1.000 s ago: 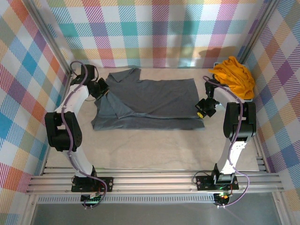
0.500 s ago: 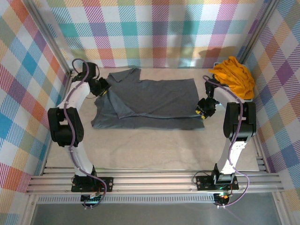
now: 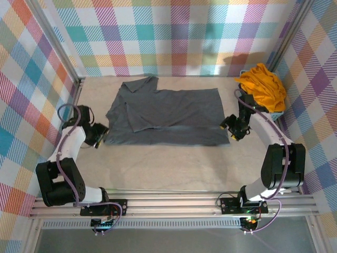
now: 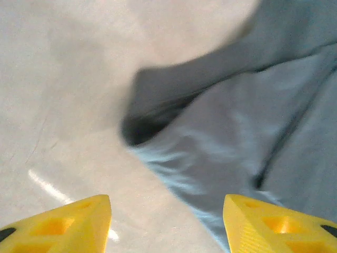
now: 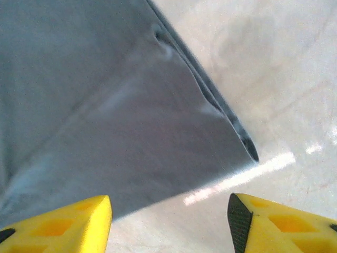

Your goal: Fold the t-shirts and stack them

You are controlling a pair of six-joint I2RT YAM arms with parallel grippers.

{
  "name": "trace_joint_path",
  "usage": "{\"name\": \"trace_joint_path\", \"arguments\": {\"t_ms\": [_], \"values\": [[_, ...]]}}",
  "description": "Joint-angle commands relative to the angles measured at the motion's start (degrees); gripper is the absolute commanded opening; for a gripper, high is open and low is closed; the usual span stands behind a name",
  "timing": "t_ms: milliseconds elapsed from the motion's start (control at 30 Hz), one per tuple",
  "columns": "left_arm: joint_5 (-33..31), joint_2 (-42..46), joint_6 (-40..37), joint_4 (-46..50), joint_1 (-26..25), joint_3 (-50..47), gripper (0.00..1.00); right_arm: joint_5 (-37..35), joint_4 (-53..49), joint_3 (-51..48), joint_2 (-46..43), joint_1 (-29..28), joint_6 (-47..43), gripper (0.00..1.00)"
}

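Note:
The dark slate-grey t-shirt [image 3: 168,113] lies folded flat on the table, one sleeve sticking out at the back left. Just off its near left corner my left gripper [image 3: 100,136] stands open. In the left wrist view the yellow fingers [image 4: 68,221] are wide apart over bare table, and the grey shirt [image 4: 237,132] lies ahead of the left gripper [image 4: 167,226]. My right gripper [image 3: 231,126] is open at the near right corner. The grey shirt's corner [image 5: 105,105] lies just ahead of the right gripper [image 5: 169,226], which holds nothing. The mustard t-shirt [image 3: 263,87] is bunched up at the back right.
The mustard shirt is heaped on a small light-blue basket [image 3: 279,109] against the right wall. Plaid walls close in the left, back and right sides. Bare beige table [image 3: 168,168] stretches from the grey shirt to the arm bases.
Both grippers have opened and let go of the grey shirt, which now lies flat. The left arm swung from the shirt's back left to its near left corner. The right gripper barely moved.

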State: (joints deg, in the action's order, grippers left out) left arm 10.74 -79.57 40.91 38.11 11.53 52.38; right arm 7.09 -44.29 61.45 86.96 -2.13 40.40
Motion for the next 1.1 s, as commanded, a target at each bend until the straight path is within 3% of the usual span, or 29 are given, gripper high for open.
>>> {"name": "trace_joint_path", "arguments": {"t_ms": [0,100,267,400,533,667,767,867,933,1000,1067], "values": [[8.17,-2.80,3.06,-8.15,0.75,-3.74,0.63,5.19,3.49,-4.27,0.89,0.96,-0.32,0.60],[7.95,-5.01,3.51,-11.69,0.82,-4.66,0.60,6.80,4.95,-5.89,2.82,2.06,-0.35,0.59],[2.72,-8.09,2.68,-9.06,1.25,-4.46,0.55,7.47,7.50,-8.66,3.27,3.42,0.64,0.58],[4.64,-7.31,3.04,-15.19,1.71,-6.30,0.59,6.74,7.64,-8.63,4.45,3.54,0.99,0.56],[6.13,-8.35,3.13,-19.00,1.81,-6.44,0.56,6.33,8.79,-9.99,4.71,3.65,2.07,0.52],[6.64,-9.94,3.01,-20.39,1.83,-6.21,0.46,5.96,9.54,-10.30,6.39,3.65,3.31,0.47],[6.52,-10.36,3.63,-21.66,1.83,-6.68,0.29,5.37,10.58,-11.02,7.00,3.70,4.35,0.45],[5.64,-10.52,3.70,-21.67,1.80,-6.77,0.12,3.62,11.73,-11.30,7.53,3.69,5.21,0.36],[4.00,-9.83,3.40,-20.50,1.83,-6.68,0.02,2.74,12.21,-10.89,8.26,3.68,5.39,0.23],[2.00,-8.41,3.29,-18.03,1.83,-6.83,0.00,1.38,11.54,-10.41,7.87,3.68,5.56,0.03],[0.09,-6.01,3.35,-15.50,1.89,-7.40,0.00,-0.61,10.29,-10.38,6.16,3.67,5.82,0.00]]}}
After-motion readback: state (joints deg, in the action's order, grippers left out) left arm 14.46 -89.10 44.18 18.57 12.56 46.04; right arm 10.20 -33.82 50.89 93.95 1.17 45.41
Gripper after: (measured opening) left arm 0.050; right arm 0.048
